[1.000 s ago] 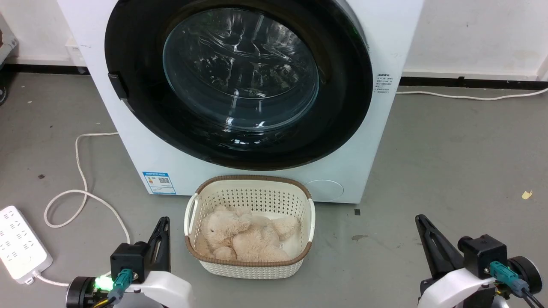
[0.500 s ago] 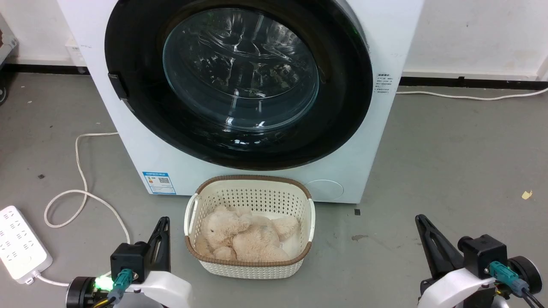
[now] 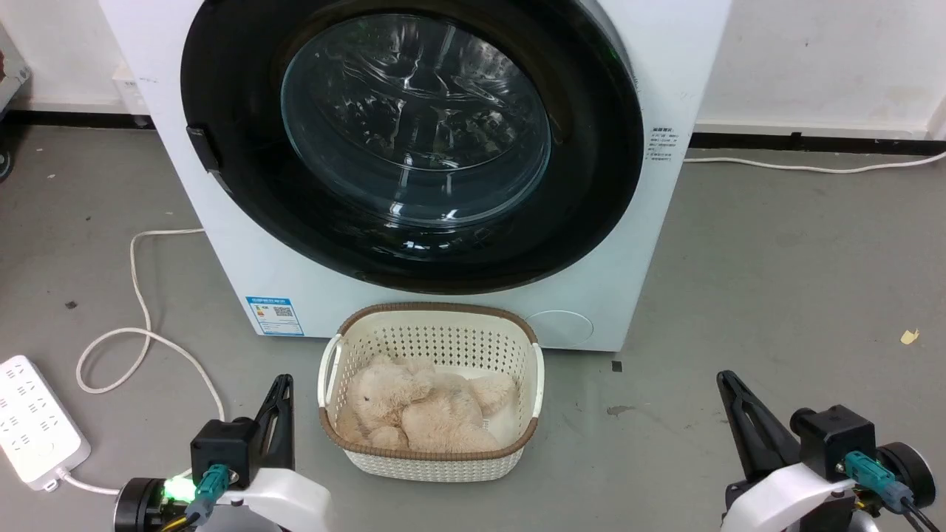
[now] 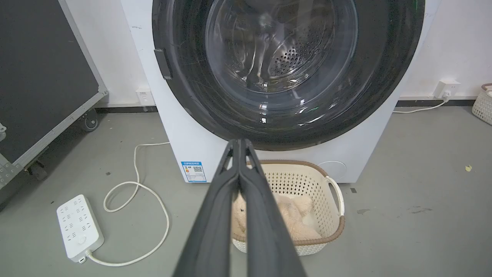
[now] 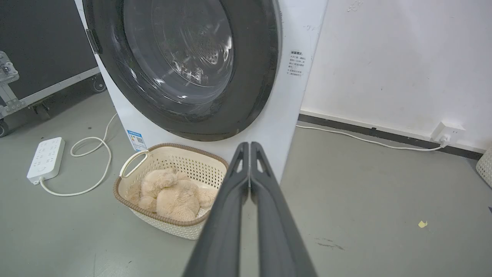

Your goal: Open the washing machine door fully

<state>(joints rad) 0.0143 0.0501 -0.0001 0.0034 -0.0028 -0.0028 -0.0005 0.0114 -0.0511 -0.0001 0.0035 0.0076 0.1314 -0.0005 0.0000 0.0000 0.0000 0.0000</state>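
Observation:
The white washing machine (image 3: 665, 66) stands straight ahead. Its round black door (image 3: 236, 148) with a bulging glass centre lies flat against the front, closed. A small dark handle tab (image 3: 203, 151) sits on the door's left rim. The door (image 4: 184, 88) also shows in the left wrist view, and the door (image 5: 115, 73) in the right wrist view. My left gripper (image 3: 281, 384) rests low at the lower left, fingers pressed together, empty. My right gripper (image 3: 728, 380) rests at the lower right, also shut and empty. Both are well short of the machine. In the wrist views the left fingers (image 4: 239, 143) and right fingers (image 5: 250, 145) meet at the tips.
A cream perforated basket (image 3: 432, 462) holding a beige plush toy (image 3: 421, 406) stands on the floor right before the machine. A white power strip (image 3: 33, 421) and its looped cable (image 3: 140, 332) lie at the left. A black wheeled case (image 4: 42, 69) stands further left.

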